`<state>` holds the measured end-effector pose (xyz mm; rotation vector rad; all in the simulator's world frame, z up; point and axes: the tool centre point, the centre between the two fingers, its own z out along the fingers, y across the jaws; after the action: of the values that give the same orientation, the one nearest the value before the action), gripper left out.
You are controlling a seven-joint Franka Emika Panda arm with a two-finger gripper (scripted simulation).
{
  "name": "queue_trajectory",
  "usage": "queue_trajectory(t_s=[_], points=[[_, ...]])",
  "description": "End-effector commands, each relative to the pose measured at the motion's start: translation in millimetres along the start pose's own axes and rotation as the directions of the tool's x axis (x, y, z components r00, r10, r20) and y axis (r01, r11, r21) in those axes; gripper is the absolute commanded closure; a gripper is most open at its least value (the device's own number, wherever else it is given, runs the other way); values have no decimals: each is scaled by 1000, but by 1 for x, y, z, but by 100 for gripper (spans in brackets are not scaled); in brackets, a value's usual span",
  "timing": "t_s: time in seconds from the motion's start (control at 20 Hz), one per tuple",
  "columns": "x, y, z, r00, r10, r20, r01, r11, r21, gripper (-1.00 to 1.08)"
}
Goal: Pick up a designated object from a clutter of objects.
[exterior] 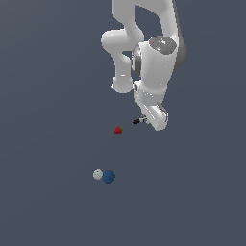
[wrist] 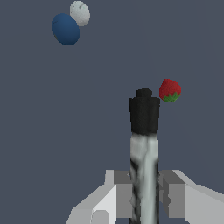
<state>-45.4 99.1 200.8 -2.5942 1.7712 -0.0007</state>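
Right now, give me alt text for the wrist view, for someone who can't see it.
The jaws sit on either side of a thin rod, grey shaft with a black end pointing away. Beyond it lie a red strawberry, and farther off a blue ball touching a whitish ball, on a plain grey surface.

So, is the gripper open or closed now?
Shut on the rod: in the wrist view both fingers press its grey shaft.
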Motion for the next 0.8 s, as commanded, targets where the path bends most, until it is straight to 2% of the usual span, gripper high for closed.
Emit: queue_trajectory(t_s=[0.0, 0.75], points=[[-1, -9, -23, 1000, 0, 0, 0, 1000, -1, 108], [-8, -68, -148, 1000, 0, 0, 0, 1000, -1, 108]])
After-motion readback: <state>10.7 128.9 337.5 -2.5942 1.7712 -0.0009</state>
